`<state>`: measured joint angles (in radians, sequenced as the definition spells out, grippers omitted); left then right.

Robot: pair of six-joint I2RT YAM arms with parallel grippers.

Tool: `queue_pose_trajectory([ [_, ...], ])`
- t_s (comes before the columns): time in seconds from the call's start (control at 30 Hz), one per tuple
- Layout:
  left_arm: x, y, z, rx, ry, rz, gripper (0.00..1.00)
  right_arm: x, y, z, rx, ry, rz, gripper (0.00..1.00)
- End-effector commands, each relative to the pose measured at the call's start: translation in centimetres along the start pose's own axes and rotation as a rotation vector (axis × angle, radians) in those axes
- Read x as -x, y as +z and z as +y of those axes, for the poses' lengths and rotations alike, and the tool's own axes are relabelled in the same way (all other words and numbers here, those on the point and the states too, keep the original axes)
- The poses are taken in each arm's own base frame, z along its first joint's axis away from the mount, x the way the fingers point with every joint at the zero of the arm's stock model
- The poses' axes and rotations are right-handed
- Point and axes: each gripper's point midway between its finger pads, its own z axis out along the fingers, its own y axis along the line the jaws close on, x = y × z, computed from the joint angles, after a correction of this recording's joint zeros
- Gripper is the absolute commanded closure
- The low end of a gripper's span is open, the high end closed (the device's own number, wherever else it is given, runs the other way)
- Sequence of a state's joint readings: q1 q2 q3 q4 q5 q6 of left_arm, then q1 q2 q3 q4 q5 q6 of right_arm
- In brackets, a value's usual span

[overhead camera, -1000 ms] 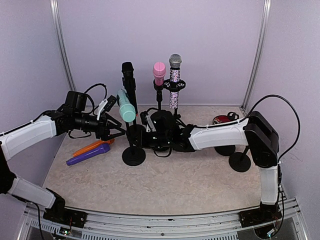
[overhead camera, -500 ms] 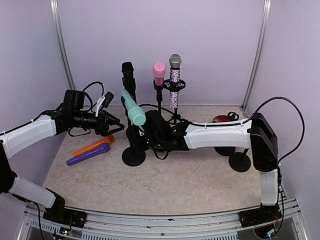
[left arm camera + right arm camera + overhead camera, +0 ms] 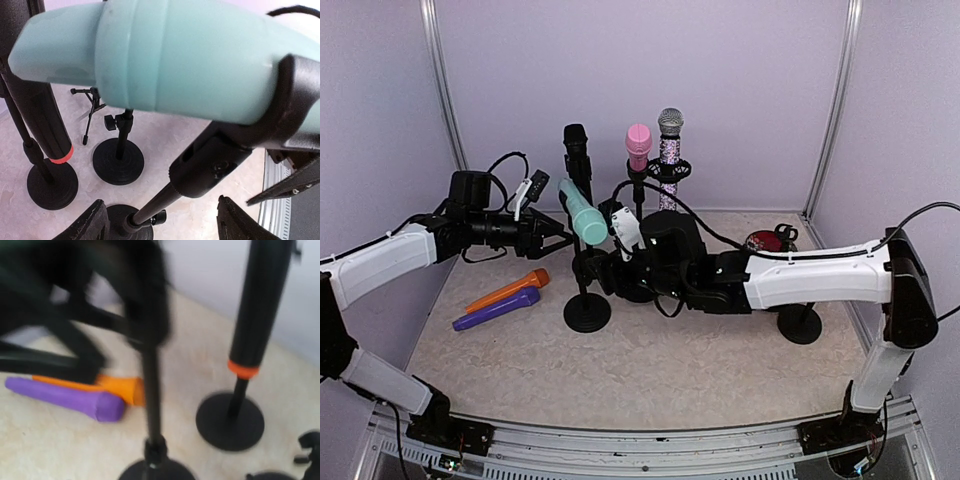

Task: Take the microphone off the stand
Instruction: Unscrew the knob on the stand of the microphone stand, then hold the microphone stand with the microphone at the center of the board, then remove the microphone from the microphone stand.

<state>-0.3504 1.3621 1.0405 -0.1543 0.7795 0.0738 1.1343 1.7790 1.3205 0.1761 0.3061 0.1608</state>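
A teal microphone [image 3: 582,212] sits tilted in the black clip [image 3: 280,110] of its stand [image 3: 588,312]. In the left wrist view the microphone [image 3: 190,65] fills the upper frame, with the stand's pole [image 3: 150,205] slanting down below it. My left gripper [image 3: 556,236] is open just left of the microphone; its fingertips [image 3: 90,220] flank the pole without touching it. My right gripper [image 3: 597,272] is close to the pole's right side. The blurred right wrist view shows the pole [image 3: 152,405] but not my fingers.
A black microphone [image 3: 577,150], a pink one [image 3: 638,145] and a glittery one [image 3: 669,165] stand in stands behind. An orange microphone [image 3: 508,290] and a purple one [image 3: 498,308] lie on the table at the left. More stand bases [image 3: 800,323] sit under the right arm.
The right wrist has lifted and drawn back from low on the stand pole. The teal microphone has tipped further over to the right. The left gripper has risen a little toward it.
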Motion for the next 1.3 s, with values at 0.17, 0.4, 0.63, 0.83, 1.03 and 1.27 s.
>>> queue_pose_trajectory([
  [0.17,2.7,1.1,-2.2,-0.081,0.065,-0.058,0.29,9.0,-4.3,3.9,-0.132,-0.332,-0.425,0.29],
  [0.4,2.7,1.6,-1.8,-0.08,0.057,-0.064,0.38,11.6,-4.7,3.9,-0.249,-0.371,-0.538,0.29],
  [0.63,2.3,1.7,-1.9,-0.08,0.074,-0.048,0.56,13.8,-4.7,5.1,-0.328,-0.463,-0.617,0.44],
  [0.83,2.4,1.9,-1.7,-0.062,0.071,-0.051,0.68,14.5,-6.0,6.8,-0.396,-0.578,-0.668,0.8],
  [1.03,2.1,2.2,-0.8,-0.016,0.056,-0.05,0.8,14.6,-8.2,7.9,-0.421,-0.617,-0.701,0.93],
  [1.27,1.9,2.4,0.6,0.057,0.036,-0.045,0.92,14.8,-11.3,8.8,-0.399,-0.606,-0.72,0.94],
])
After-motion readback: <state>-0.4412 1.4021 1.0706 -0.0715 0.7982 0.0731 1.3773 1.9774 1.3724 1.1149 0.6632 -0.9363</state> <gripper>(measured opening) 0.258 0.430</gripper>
